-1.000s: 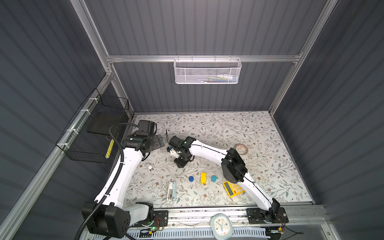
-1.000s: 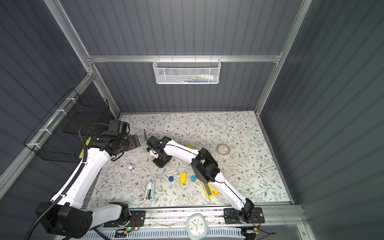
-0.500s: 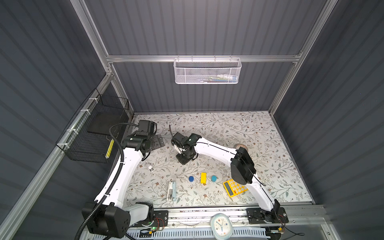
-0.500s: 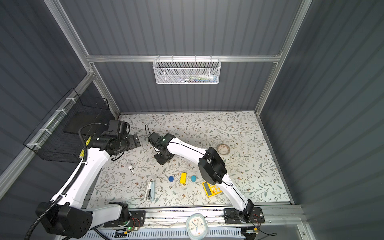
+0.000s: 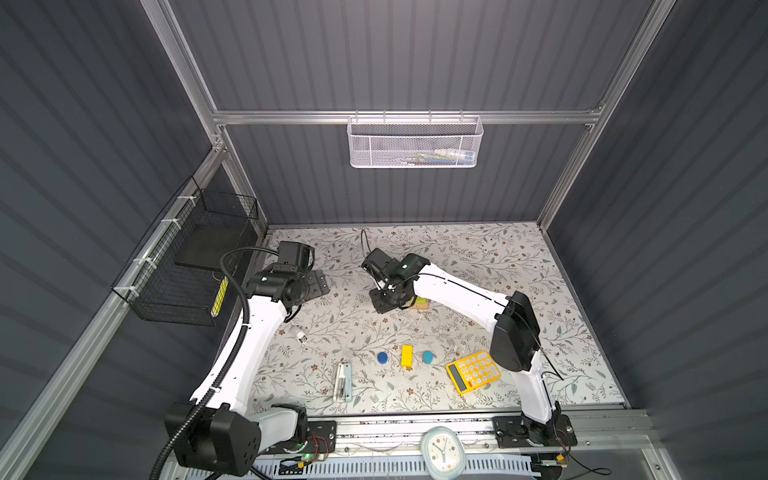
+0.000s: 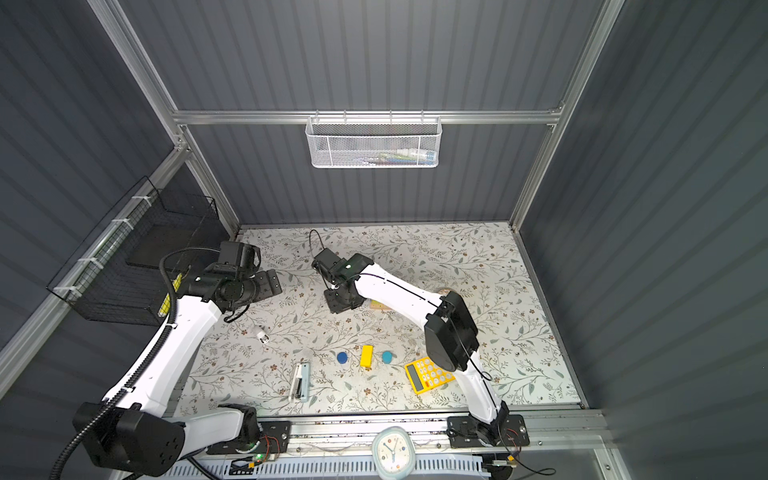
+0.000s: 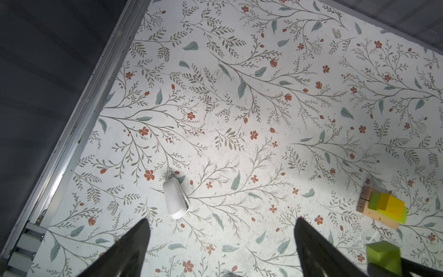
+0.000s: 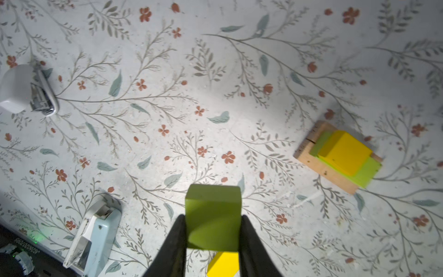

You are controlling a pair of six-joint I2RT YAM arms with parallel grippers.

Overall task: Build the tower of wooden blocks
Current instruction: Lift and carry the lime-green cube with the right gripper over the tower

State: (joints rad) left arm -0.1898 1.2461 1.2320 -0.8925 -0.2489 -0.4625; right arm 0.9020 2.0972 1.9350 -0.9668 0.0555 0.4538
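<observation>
Right claw (image 8: 212, 217) is clamped on a green cube (image 8: 212, 203), one dark finger on each side, held above the flowered desk (image 8: 167, 120). Only the right wrist view shows this grip plainly. In both top views the same claw (image 5: 384, 300) covers the cube from above.

The tower (image 8: 340, 156) stands on the desk near the held cube but apart from it. It is made of two tan bars (image 8: 309, 153) side by side, a green bar (image 8: 366, 172) on them and a yellow cube (image 8: 345, 151) on top. The top views give only a sliver of the tower (image 5: 420, 303), just beside the right arm.

Left claw (image 7: 221, 219) hangs over bare desk near the left wall, its jaws wide apart. Its wrist view catches the tower from the side and a corner of the held cube.

Only the top views show two blue cylinders (image 5: 382, 357) flanking a yellow bar (image 5: 407, 355) near the front edge, with a calculator (image 5: 473, 371) to their right. The right wrist view shows just one end of that bar.
</observation>
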